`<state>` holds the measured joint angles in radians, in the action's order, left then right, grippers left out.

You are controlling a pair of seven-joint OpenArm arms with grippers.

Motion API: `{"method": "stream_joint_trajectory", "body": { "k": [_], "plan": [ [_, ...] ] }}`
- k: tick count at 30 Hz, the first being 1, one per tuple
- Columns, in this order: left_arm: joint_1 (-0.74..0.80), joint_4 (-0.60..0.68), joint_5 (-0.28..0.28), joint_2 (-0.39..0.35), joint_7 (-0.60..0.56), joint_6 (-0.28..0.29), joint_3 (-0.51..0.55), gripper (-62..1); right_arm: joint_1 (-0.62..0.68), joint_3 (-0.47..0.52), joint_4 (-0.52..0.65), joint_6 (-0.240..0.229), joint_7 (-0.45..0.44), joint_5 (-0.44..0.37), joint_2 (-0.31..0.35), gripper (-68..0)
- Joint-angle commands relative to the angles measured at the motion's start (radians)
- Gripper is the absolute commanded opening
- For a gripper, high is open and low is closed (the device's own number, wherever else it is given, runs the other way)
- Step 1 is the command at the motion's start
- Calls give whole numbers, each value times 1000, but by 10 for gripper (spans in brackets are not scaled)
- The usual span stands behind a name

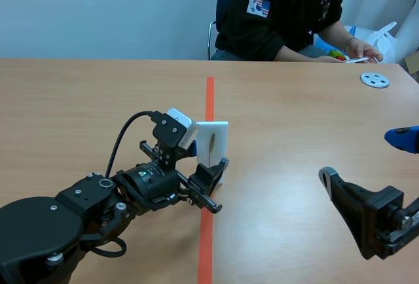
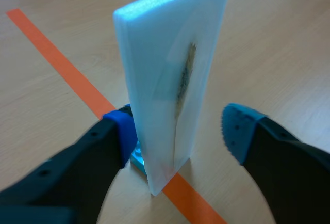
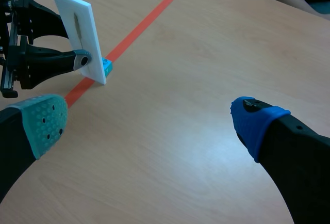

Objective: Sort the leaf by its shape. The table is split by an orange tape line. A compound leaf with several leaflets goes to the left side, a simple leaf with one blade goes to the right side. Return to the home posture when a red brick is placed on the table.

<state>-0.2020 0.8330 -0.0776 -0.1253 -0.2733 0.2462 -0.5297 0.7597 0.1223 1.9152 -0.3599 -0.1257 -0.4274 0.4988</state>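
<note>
A white card [image 1: 211, 143] stands upright on the orange tape line [image 1: 209, 97], held in a small teal base [image 2: 138, 157]. One narrow, single-blade dried leaf [image 2: 185, 77] is fixed to its face. My left gripper [image 1: 213, 182] is open around the card [image 2: 170, 59]: one blue pad [image 2: 122, 131] touches the card's edge, while the other pad [image 2: 234, 131] stands well clear. In the right wrist view the card [image 3: 77, 33] and the left gripper [image 3: 62, 61] sit far ahead. My right gripper [image 3: 149, 121] is open over bare table, low on the right side [image 1: 363, 156].
A person sits across the table with hands resting near a small white card [image 1: 357, 59]. A grey round disc [image 1: 374, 80] lies at the far right. A plastic bag [image 1: 386, 38] sits behind it.
</note>
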Motion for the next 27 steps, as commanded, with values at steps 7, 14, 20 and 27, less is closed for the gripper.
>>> {"method": "stream_joint_trajectory", "body": {
  "k": [7, 14, 20, 27],
  "plan": [
    [-11, 17, -4, -3, -18, 3, 6, -535, -12, 1, 12, 0, -12, -3, 5, 4],
    [-3, 51, -13, -18, -11, 4, 11, -558, -12, 1, 12, 0, -12, -3, 5, 4],
    [46, 222, -124, -73, 77, 4, 88, -558, -12, 1, 12, 0, -12, -3, 5, 4],
    [92, 353, -210, -172, 168, 3, 243, -559, -12, 1, 12, 0, -12, -3, 5, 4]
  ]
}}
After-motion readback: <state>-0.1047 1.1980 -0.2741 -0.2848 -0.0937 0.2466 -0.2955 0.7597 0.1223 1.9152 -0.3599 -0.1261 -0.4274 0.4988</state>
